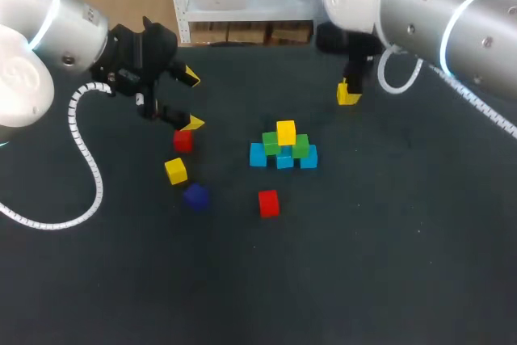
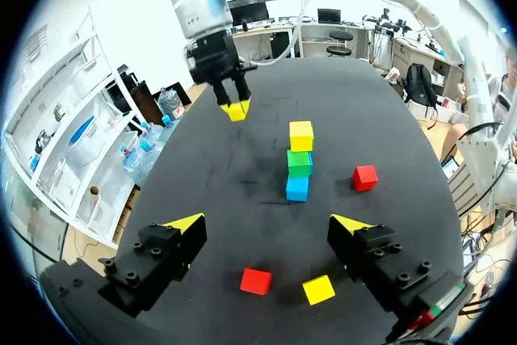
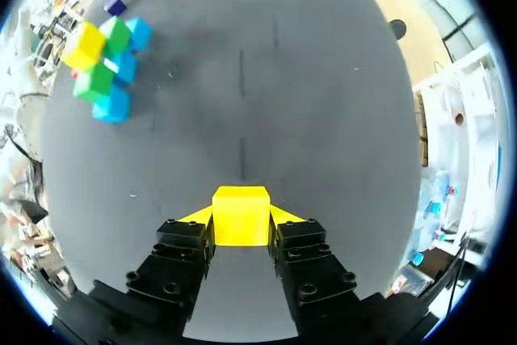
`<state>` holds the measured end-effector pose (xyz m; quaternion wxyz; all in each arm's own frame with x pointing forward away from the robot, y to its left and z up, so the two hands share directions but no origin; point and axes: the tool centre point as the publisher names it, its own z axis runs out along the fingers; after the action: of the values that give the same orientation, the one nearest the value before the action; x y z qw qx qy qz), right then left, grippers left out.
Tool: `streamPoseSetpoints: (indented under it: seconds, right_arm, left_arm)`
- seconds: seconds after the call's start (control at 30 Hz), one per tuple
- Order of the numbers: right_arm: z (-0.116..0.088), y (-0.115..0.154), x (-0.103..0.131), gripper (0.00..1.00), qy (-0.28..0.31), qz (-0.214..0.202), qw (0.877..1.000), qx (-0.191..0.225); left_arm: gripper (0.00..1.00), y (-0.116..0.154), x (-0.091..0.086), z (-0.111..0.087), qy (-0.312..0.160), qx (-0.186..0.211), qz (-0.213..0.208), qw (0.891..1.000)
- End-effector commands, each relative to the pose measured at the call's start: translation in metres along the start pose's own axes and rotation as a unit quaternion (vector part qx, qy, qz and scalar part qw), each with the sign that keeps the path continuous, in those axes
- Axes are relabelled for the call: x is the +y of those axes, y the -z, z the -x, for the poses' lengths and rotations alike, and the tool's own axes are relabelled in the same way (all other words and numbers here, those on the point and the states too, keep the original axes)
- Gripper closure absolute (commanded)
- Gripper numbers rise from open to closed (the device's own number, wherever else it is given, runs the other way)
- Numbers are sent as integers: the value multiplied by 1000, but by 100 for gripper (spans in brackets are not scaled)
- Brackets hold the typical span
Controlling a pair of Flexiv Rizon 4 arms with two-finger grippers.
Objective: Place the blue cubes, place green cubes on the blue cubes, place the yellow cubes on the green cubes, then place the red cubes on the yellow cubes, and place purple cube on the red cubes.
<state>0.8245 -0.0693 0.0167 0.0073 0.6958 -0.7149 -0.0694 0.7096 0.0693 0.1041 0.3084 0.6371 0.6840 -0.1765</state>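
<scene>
A pyramid stands mid-table: a row of blue cubes, two green cubes on them and a yellow cube on top. Back right of it, my right gripper is shut on another yellow cube, low over the table. My left gripper hangs open and empty to the pyramid's left, high above a red cube. Beside that lie a loose yellow cube and a purple cube. A second red cube lies in front of the pyramid.
The dark table has wide bare room at the front and right. My left arm's white cable loops over the table's left part. A shelf stands beyond the back edge.
</scene>
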Motion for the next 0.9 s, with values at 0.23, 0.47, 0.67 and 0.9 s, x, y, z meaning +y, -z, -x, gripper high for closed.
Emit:
streamPoseSetpoints:
  seconds: [0.23,0.47,0.67,0.9]
  right_arm:
    - [26,56,69,100,-9,-38,999,-6]
    - [55,64,103,100,-7,-51,999,8]
    - [68,52,124,100,-10,-43,999,17]
    - [74,38,144,100,-16,-35,999,18]
  left_arm:
    - [0,0,-1,-2,-2,-3,1,1000]
    - [0,0,-1,-2,-2,-3,1,1000]
    - [0,0,-1,-2,-2,-3,1,1000]
    - [0,0,-1,-2,-2,-3,1,1000]
